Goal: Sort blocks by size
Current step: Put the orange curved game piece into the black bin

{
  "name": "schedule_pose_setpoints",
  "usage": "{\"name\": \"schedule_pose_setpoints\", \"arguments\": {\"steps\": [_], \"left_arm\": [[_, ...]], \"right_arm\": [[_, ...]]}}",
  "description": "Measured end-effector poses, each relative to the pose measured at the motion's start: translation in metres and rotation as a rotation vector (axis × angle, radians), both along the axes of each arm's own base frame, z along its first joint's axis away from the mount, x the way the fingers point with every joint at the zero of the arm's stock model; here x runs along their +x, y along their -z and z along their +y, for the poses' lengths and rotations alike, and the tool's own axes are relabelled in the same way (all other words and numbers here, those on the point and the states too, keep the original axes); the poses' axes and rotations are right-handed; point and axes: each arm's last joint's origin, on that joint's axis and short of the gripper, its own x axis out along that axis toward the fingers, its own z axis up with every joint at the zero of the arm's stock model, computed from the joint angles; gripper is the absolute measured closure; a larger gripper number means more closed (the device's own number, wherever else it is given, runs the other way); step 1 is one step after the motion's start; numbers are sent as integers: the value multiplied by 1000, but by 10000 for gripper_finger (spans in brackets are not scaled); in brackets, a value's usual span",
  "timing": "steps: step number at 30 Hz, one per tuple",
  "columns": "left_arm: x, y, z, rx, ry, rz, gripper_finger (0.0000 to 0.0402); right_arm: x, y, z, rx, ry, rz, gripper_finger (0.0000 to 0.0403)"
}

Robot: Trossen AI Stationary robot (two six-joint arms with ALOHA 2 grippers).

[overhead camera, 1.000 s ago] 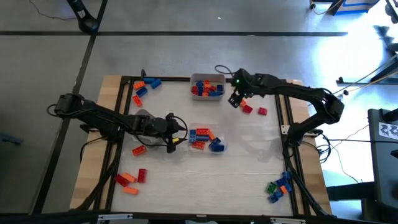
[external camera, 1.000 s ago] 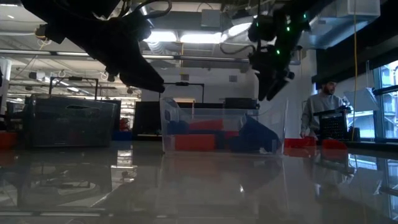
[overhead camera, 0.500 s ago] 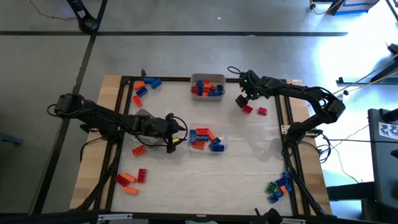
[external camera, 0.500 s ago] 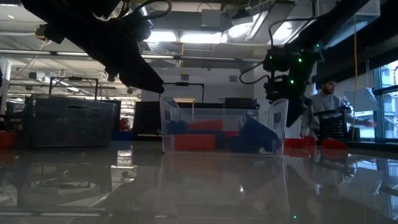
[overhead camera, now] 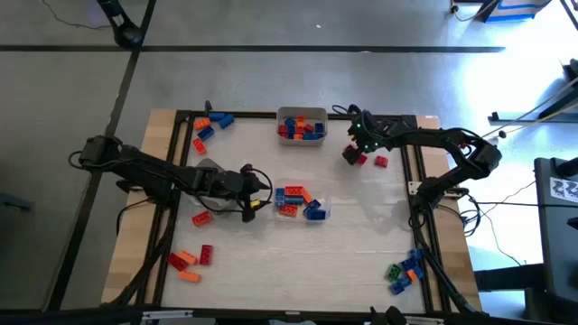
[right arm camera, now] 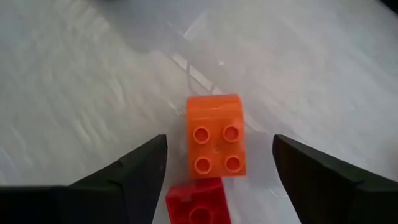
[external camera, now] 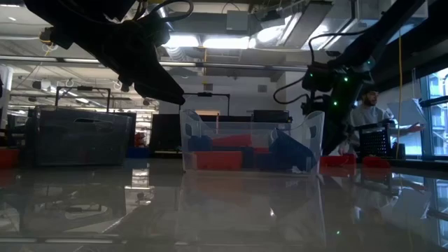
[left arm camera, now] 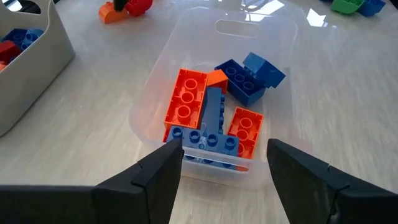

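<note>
My left gripper (overhead camera: 259,200) (left arm camera: 224,177) hangs open at the left end of a clear tray (overhead camera: 321,214) (left arm camera: 152,93) that holds orange and blue blocks (left arm camera: 208,112). My right gripper (overhead camera: 351,153) (right arm camera: 217,186) is open and empty, low over a small orange four-stud block (right arm camera: 216,144) and a red block (right arm camera: 198,200) that lie on the table; its fingers stand on either side of them without touching. Two red blocks (overhead camera: 360,160) show beside it in the high view.
A grey tray (overhead camera: 282,116) of blocks stands at the far middle. Loose block piles lie at the far left (overhead camera: 206,126), near left (overhead camera: 188,259) and near right (overhead camera: 405,271). A red block (overhead camera: 202,218) lies by my left arm. A person (external camera: 364,119) stands beyond the table.
My right gripper has gone from beside the grey tray toward the table's right edge and down, and now stands low over the loose orange and red blocks.
</note>
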Motion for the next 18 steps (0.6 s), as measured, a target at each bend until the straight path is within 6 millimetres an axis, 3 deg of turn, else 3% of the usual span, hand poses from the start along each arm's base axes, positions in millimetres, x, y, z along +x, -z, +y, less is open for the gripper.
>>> {"name": "schedule_pose_setpoints", "arguments": {"steps": [10,18], "left_arm": [[0,0,0,2,1,0,179],[0,0,0,0,0,0,179]], "right_arm": [[1,3,0,-14,1,-15,123],[5,26,-3,47,-6,53,127]]}}
